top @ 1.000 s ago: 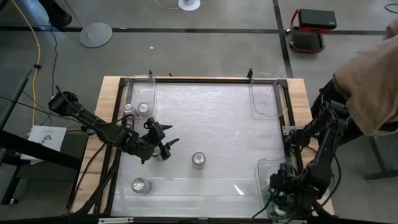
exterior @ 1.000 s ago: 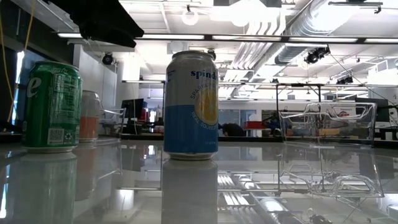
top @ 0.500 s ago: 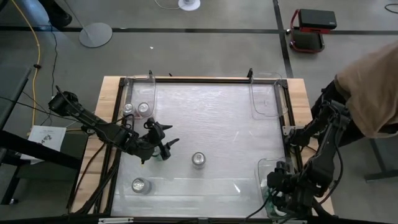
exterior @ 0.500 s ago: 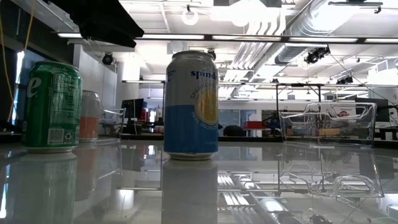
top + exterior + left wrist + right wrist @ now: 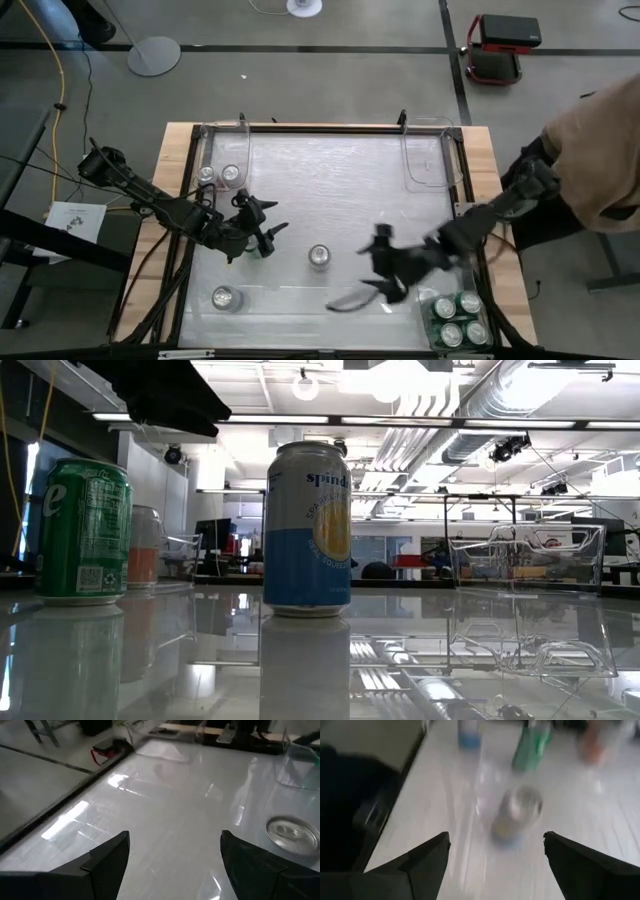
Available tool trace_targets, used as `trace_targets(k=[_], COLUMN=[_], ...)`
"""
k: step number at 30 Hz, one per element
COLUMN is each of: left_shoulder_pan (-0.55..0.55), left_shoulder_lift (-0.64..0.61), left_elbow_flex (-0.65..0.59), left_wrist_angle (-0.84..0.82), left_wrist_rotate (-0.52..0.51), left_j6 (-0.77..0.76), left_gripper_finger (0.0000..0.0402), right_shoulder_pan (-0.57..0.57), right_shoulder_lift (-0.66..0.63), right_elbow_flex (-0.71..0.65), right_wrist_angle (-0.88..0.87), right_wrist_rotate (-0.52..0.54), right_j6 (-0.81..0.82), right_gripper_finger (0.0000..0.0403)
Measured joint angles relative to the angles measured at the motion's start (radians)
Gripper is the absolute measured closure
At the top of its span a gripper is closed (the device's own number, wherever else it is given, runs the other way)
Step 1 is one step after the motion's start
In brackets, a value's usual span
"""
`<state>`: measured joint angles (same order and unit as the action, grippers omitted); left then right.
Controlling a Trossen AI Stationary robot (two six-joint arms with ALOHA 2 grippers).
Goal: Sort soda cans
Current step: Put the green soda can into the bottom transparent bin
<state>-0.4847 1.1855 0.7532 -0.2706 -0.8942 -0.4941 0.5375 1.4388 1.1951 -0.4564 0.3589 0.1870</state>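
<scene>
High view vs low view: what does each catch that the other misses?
Only the high view: both arms, the left gripper open beside a green can, the right gripper open over the table, and four green cans in the near-right bin. Only the low view: can labels, a blue-and-white can and the room behind. Both: the green can and clear bins on the glossy table.

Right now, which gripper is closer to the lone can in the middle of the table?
Right, narrowly. The left gripper hovers open just to the left of the middle can. The right gripper, also open and empty, is on the can's other side, slightly closer.
</scene>
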Motion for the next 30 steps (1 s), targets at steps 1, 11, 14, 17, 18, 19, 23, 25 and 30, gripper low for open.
trace_targets(k=[1, 11, 14, 17, 18, 19, 23, 25, 30], left_shoulder_pan=[0.0, -0.065, -0.108, -0.144, -0.154, -0.162, -0.174, -0.17, -0.15], left_shoulder_lift=[-0.003, -0.119, -0.116, -0.106, -0.1, -0.094, -0.07, -0.06, -0.05], left_elbow_flex=[0.0, 0.182, 0.256, 0.272, 0.266, 0.256, 0.222, 0.21, 0.166], left_wrist_angle=[-0.009, -0.465, -0.675, -0.763, -0.775, -0.774, -0.777, -0.772, -0.774], left_wrist_rotate=[0.016, 0.369, 0.472, 0.487, 0.491, 0.499, 0.547, 0.555, 0.557], left_j6=[-0.008, -0.037, -0.051, -0.076, -0.078, -0.078, -0.155, -0.183, -0.245], left_gripper_finger=[0.0115, 0.0115, 0.0115, 0.0115, 0.0115, 0.0115, 0.0115, 0.0114, 0.0096], right_shoulder_pan=[-0.049, -0.337, -0.352, -0.351, -0.347, -0.342, -0.317, -0.302, -0.266], right_shoulder_lift=[0.003, 0.129, 0.134, 0.134, 0.134, 0.134, 0.134, 0.133, 0.132], right_elbow_flex=[-0.026, -0.082, -0.082, -0.082, -0.082, -0.082, -0.082, -0.082, -0.082], right_wrist_angle=[0.101, 0.494, 0.453, 0.429, 0.427, 0.426, 0.405, 0.391, 0.358], right_wrist_rotate=[-0.044, -0.307, -0.306, -0.308, -0.308, -0.308, -0.307, -0.308, -0.307], right_j6=[-0.061, -0.189, -0.169, -0.141, -0.131, -0.118, -0.108, -0.097, -0.072], right_gripper_finger=[0.0091, 0.0091, 0.0091, 0.0091, 0.0091, 0.0091, 0.0091, 0.0091, 0.0091])
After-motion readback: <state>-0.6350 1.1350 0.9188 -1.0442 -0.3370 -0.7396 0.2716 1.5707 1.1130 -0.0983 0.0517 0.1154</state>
